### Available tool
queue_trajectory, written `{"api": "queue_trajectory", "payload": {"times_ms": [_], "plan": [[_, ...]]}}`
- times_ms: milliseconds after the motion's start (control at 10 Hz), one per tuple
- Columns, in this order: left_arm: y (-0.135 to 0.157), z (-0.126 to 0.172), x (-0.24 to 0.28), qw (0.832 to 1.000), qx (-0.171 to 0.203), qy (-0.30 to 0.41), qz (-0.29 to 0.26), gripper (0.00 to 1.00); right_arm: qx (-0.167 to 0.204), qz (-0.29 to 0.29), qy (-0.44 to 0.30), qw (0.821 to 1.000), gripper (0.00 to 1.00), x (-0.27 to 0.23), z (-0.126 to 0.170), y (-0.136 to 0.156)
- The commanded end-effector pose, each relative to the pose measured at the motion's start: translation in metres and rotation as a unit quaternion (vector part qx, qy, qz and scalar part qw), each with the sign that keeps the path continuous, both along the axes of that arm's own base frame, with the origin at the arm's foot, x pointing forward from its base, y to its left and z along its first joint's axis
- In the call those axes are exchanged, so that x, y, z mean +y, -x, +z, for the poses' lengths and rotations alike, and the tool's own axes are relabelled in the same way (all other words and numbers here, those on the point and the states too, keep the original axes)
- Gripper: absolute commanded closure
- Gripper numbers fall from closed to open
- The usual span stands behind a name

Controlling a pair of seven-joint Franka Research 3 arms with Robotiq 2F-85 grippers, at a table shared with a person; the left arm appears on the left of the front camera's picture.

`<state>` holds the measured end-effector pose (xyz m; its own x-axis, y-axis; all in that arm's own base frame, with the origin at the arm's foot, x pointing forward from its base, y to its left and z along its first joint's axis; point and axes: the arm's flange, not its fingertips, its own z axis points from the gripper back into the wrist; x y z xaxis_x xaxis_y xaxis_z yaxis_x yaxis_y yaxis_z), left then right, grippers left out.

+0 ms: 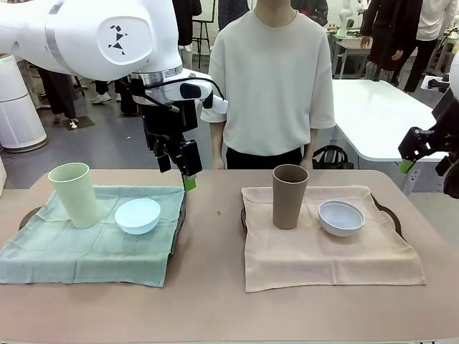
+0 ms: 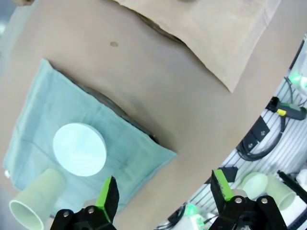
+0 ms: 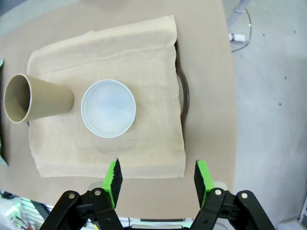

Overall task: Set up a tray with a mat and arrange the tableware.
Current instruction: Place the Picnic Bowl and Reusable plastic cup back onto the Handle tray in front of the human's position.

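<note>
Both settings look complete: pale green tumbler (image 1: 74, 193) and light blue bowl (image 1: 138, 215) on green mat (image 1: 86, 251); brown tumbler (image 1: 290, 196), whitish bowl (image 1: 341, 217) on beige mat (image 1: 323, 254). Left gripper (image 2: 163, 189), right gripper (image 3: 157, 176) released, empty, above worktop (image 1: 215, 301). Little left.

- The pale green tumbler (image 1: 74, 193) is showing a soft, plain green, inside and out.
- The bowl (image 1: 138, 215) below the left gripper (image 1: 179, 166) is looking light blue, unpatterned.
- The mat (image 1: 93, 240) under both is showing a muted teal-green weave.
- The brown tumbler (image 1: 290, 196) is appearing matte taupe.
- The bowl (image 3: 108, 108) ahead of the right gripper (image 3: 156, 177) is looking whitish with a bluish tint.
- Its mat (image 3: 139, 57) is showing plain beige cloth.
- Both grippers are showing black bodies with bright green pads (image 3: 113, 175).
</note>
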<state>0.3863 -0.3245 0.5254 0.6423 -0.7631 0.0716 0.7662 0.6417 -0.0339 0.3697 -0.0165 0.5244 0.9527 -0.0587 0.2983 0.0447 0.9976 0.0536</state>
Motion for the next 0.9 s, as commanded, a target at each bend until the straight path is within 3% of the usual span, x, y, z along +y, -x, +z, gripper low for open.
{"api": "queue_trajectory", "payload": {"times_ms": [0,300,600,800], "plan": [[0.0,0.0,0.0,1.0,0.0,0.0,0.0,0.0,0.0,0.0,0.0,1.0,0.22,0.0,0.0,0.0],[-0.006,-0.002,0.05,0.999,0.012,-0.009,0.037,0.0,0.049,-0.006,-0.013,0.999,0.22,-0.027,-0.015,0.023],[0.006,0.002,0.118,0.996,0.009,0.004,0.09,0.0,0.069,-0.022,-0.033,0.997,0.22,-0.043,-0.014,0.057],[0.009,0.002,0.163,0.993,0.009,0.031,0.11,0.0,0.074,-0.03,-0.066,0.995,0.22,-0.06,-0.011,0.058]]}}
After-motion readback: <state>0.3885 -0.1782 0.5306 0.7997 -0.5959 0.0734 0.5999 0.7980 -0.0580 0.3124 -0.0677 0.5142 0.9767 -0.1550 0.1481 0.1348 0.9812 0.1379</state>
